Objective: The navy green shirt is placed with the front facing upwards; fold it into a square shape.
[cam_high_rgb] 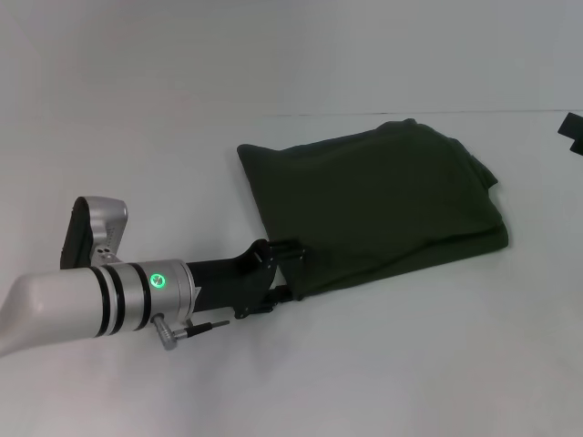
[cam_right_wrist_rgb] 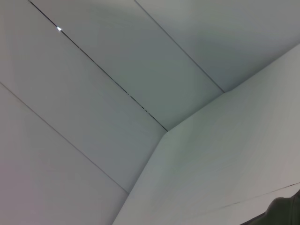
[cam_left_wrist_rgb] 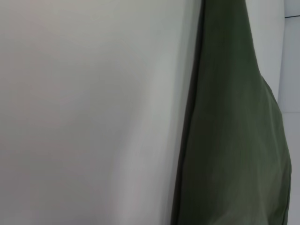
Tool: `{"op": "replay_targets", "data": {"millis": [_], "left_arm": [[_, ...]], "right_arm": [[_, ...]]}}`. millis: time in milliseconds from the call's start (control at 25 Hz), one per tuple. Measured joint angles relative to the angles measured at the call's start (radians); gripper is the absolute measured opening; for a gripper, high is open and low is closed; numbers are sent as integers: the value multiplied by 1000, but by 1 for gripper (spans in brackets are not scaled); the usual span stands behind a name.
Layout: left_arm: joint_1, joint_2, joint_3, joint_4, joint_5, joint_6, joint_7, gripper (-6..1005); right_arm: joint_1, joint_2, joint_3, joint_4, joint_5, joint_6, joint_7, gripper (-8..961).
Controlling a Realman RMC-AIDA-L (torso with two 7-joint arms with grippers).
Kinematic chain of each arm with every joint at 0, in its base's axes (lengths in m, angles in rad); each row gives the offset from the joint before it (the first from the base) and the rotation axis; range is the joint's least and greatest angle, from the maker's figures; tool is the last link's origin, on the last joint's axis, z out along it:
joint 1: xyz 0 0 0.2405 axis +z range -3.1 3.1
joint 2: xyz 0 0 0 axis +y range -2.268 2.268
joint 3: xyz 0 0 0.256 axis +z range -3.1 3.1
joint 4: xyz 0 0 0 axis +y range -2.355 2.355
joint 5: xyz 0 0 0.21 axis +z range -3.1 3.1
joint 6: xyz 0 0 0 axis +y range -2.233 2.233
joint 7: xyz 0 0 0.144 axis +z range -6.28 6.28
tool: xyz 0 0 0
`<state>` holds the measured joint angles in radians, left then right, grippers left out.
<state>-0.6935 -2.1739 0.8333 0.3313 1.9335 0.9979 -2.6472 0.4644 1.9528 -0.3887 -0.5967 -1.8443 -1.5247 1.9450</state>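
The navy green shirt [cam_high_rgb: 383, 205] lies folded into a rough rectangle on the white table [cam_high_rgb: 410, 364], with no lettering or collar showing. In the left wrist view the shirt [cam_left_wrist_rgb: 234, 140] fills one side as plain green cloth next to bare table. My left gripper [cam_high_rgb: 293, 271] reaches in from the near left and stands open at the shirt's near left corner, its fingers spread along that edge. A black part of my right gripper [cam_high_rgb: 572, 135] shows at the far right edge, away from the shirt. A sliver of the shirt [cam_right_wrist_rgb: 281, 213] sits in the corner of the right wrist view.
The white table surface [cam_left_wrist_rgb: 84, 117] runs wide around the shirt on the near and left sides. A pale wall [cam_high_rgb: 273, 55] rises behind the table. The right wrist view shows mostly wall panels [cam_right_wrist_rgb: 117, 70].
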Motion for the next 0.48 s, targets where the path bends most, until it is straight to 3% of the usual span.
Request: {"op": "replay_targets", "data": {"millis": [480], "left_arm": [[-15, 0, 57, -6, -2, 16, 0, 749]], "right_arm": [[-6, 0, 1, 2, 11, -3, -1, 910]]}}
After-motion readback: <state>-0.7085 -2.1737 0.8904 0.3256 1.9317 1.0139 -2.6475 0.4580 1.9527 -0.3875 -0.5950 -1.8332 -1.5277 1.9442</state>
